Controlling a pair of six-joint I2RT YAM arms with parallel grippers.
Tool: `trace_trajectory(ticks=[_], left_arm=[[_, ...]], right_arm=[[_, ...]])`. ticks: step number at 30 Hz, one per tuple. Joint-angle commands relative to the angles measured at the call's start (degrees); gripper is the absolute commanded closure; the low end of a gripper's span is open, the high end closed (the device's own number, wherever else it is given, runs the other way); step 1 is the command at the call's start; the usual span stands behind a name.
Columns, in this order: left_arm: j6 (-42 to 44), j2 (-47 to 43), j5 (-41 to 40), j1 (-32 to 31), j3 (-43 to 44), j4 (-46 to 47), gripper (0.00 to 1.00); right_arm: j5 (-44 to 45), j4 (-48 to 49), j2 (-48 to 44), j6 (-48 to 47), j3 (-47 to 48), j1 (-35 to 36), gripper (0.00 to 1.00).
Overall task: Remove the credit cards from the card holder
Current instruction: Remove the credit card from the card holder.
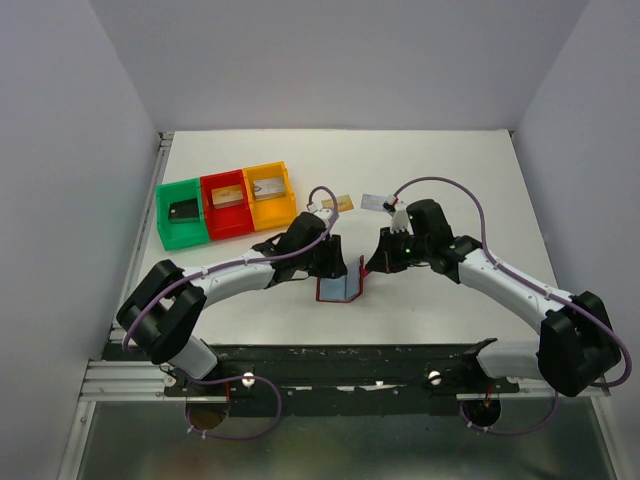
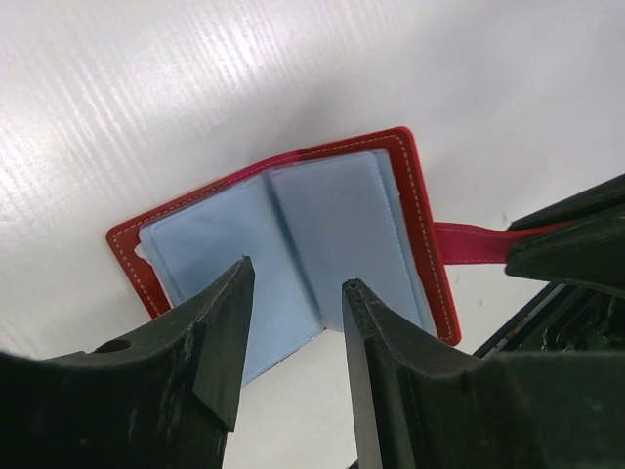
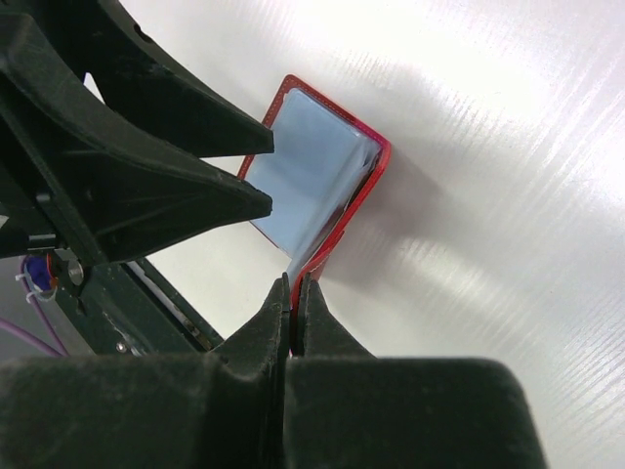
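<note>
Both arms are reaching inward to the card holder (image 1: 338, 289), which is held open above the table (image 1: 260, 315).
The right gripper (image 3: 295, 283) is pinching its snap tab (image 2: 469, 244); the left gripper (image 2: 298, 278) is hovering, jaws apart, at the blue lining (image 2: 332, 215), seemingly touching nothing.

No writing, number, logo or sign can be read in any view. Seen close up, the card holder (image 1: 338, 288) shows only a plain red cover, a line of pale stitching and blank light blue lining. The credit cards (image 1: 340, 204) lying just beyond it on the table (image 1: 450, 170), and those in the green, red and orange bins (image 1: 230, 228) beyond it to the left, are too small for any print to be made out.
</note>
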Motion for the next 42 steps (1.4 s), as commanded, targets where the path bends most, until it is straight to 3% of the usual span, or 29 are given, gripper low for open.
trace_trajectory(ticks=[1,9,17,29,42], left_arm=[[-0.5,-1.0,-3.0,0.3,-1.2,-1.4,0.48],[1.9,-0.6,4.0,-0.3,0.3,3.3,0.37],[2.5,0.9,6.4,-1.3,1.2,4.3,0.36],[2.7,3.5,6.3,-2.0,3.2,2.4,0.37],[1.3,-1.2,1.2,-1.9,-0.8,3.5,0.36]], right_arm=[[-0.4,-1.0,-0.8,-1.1,1.8,0.1,1.00],[-1.3,-0.6,-0.7,-0.6,1.7,0.1,1.00],[-1.6,-0.6,-0.7,-0.6,1.8,0.1,1.00],[-1.9,-0.5,-1.1,-0.5,1.5,0.1,1.00],[-1.8,-0.3,-1.2,-0.6,1.1,0.1,1.00]])
